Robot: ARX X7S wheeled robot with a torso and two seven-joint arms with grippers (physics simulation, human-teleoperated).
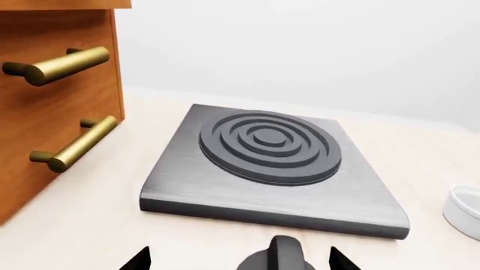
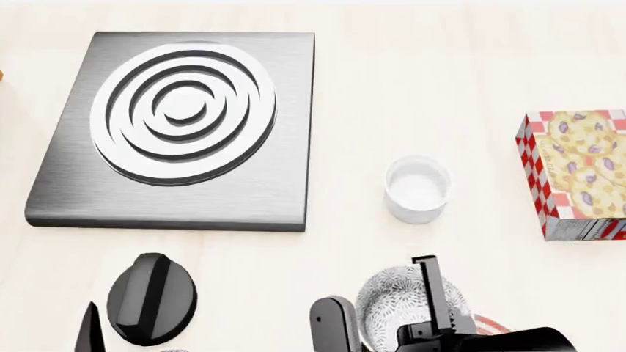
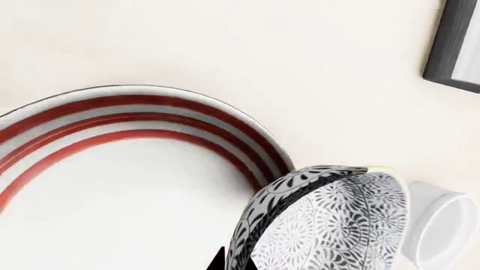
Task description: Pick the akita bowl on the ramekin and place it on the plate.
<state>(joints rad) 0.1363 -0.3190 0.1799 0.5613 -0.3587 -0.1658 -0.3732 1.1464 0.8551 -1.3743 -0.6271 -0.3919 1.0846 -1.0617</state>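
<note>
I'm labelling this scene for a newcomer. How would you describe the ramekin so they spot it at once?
Start in the head view at the big grey burner slab with raised rings. On the pale counter just right of its near corner, between it and the red-checked box, stands the ramekin. It is a small, plain glossy white, straight-sided cup, unlike the patterned akita bowl nearer the robot.

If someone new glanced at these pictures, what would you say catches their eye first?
Probably the dark grey hob slab with its pale concentric rings, far left on the counter. Next, the speckled akita bowl in the right hand, near the front edge, beside the red-ringed plate. The bright red-checked box sits far right.
</note>
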